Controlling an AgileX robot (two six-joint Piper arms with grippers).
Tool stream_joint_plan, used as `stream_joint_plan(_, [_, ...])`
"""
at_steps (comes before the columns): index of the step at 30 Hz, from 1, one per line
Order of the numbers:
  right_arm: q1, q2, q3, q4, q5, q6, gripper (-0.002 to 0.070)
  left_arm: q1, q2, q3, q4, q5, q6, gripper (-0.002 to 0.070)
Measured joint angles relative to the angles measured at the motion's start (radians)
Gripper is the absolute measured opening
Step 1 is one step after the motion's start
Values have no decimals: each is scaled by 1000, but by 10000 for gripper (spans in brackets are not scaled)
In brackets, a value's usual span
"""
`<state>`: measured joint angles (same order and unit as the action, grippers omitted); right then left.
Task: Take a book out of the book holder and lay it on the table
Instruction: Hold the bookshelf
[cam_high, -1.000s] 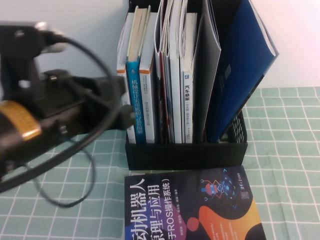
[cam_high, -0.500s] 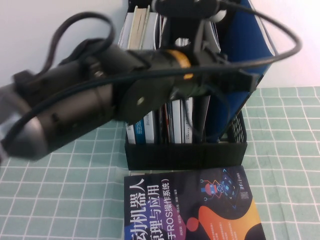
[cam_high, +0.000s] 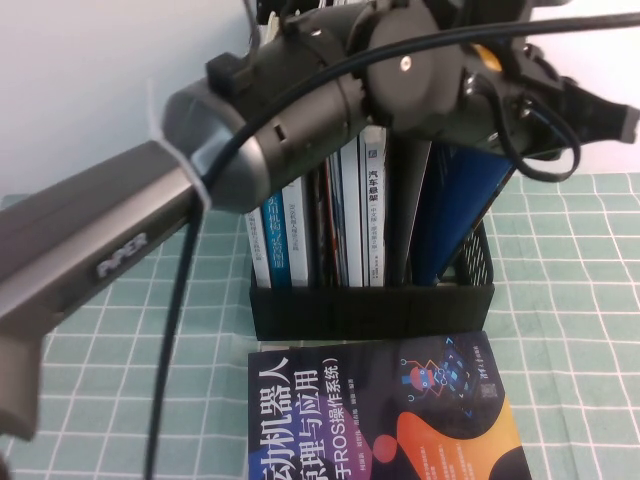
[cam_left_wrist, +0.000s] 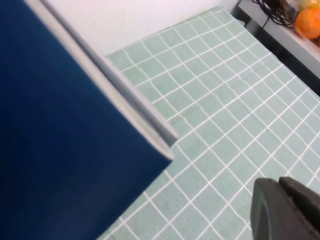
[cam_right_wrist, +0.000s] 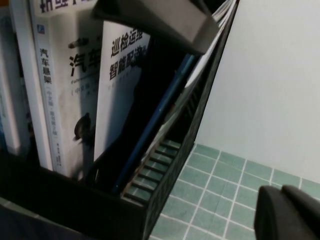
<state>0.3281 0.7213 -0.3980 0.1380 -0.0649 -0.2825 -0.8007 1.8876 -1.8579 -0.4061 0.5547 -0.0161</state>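
book holder (cam_high: 370, 305) on green grid table (cam_high: 560, 330) | white wall (cam_high: 100, 60) | left gripper (cam_high: 560, 95) fingers: cannot tell | right gripper (cam_right_wrist: 290, 212) fingers pressed together

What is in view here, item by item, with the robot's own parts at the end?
table: one, pale green cloth with a white grid, under everything.
book holder: one, black, upright at the table's middle.
white-spined books: several, standing in the holder's left and middle slots.
thin grey-covered book: one, upright, right of the white spines.
blue folder: one, leaning in the rightmost slot.
dark navy book: one, orange swirl, flat in front of the holder.
left arm: grey and black, reaching across the holder's top.
left gripper: black, beside the blue folder.
right gripper: black, shut, near the holder's mesh side.
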Motion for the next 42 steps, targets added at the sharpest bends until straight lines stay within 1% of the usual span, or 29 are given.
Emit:
stream_joint_plan(4, [0,4,0,0,4,0,-2,-2,61,-97,0,19,34,-3])
stream_joint_plan(7, [0,4,0,-1,6,0,-2,-2,109,-150,46,19,29,-3])
stream_joint_plan(9, [0,4,0,-1,6,0,-2,-2,130,-172,93,24,5,-3])
stream_joint_plan(16, [0,4,0,-1,6,0,-2,-2,141,-185,330,104,-135,-3])
stream_joint_plan(18, [0,11,0,-1,6,0,-2,-2,139,-187,374,113,-167,-3])
stream_joint_plan(28, [0,92,0,-1,4,0,-2,-2,100,-187,384,139,-191,-3])
stream_joint_plan(42, [0,143,0,-1,-108,20,-2,-2,88,-191,424,181,-183,-3])
